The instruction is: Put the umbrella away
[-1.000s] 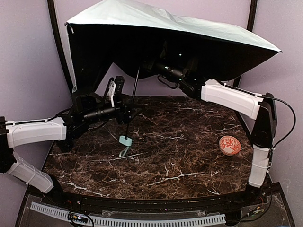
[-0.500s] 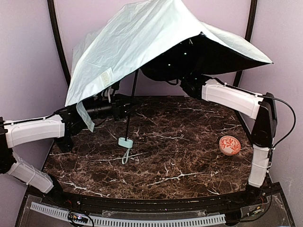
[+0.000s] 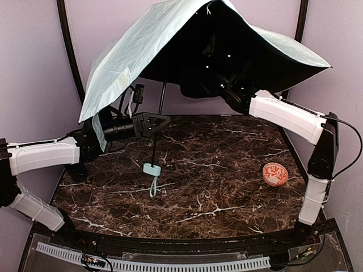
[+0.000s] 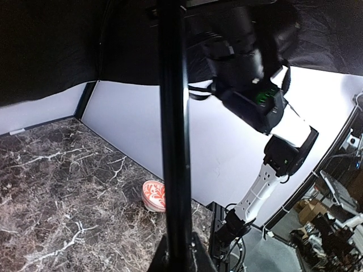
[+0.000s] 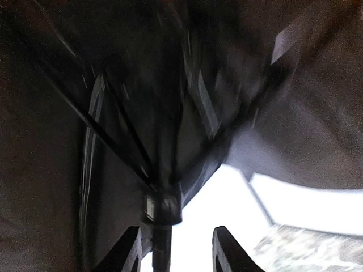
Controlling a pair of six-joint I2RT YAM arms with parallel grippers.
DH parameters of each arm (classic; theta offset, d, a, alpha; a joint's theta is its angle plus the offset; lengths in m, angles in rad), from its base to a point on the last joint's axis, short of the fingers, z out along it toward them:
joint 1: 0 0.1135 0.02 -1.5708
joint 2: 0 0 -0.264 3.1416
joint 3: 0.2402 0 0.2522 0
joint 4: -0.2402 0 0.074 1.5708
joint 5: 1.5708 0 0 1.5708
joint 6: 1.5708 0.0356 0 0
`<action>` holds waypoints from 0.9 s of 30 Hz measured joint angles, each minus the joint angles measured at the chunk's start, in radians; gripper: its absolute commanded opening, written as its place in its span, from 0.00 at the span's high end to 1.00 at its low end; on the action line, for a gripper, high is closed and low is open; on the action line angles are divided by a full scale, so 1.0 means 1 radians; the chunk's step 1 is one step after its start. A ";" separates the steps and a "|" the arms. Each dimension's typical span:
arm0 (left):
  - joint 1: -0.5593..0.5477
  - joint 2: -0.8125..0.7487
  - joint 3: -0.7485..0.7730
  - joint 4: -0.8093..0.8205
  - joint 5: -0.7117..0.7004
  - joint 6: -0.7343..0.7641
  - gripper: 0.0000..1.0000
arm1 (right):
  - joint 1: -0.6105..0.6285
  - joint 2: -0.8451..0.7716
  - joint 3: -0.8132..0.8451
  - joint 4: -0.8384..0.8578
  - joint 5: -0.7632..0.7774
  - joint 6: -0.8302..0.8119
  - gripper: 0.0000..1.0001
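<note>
Marble table (image 3: 227, 198), lilac walls (image 3: 34, 68); left claw (image 3: 160, 121) clamped on umbrella (image 3: 142, 45), right claw (image 5: 177, 235) parted.

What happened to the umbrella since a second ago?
The left gripper closed on the umbrella by its shaft. Its canopy tipped, left side dropping. The right gripper opened under it. The handle and the orange bowl stayed put.

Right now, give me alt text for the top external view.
An open mint-green umbrella tilts over the back of a dark marble table, its thin black shaft pinched by the left fingers. The right arm reaches up under it; an orange-red bowl sits at the table's right.
</note>
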 measured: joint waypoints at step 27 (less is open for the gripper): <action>-0.025 0.022 -0.001 0.013 -0.003 -0.044 1.00 | 0.058 0.028 0.114 -0.123 0.395 -0.186 0.52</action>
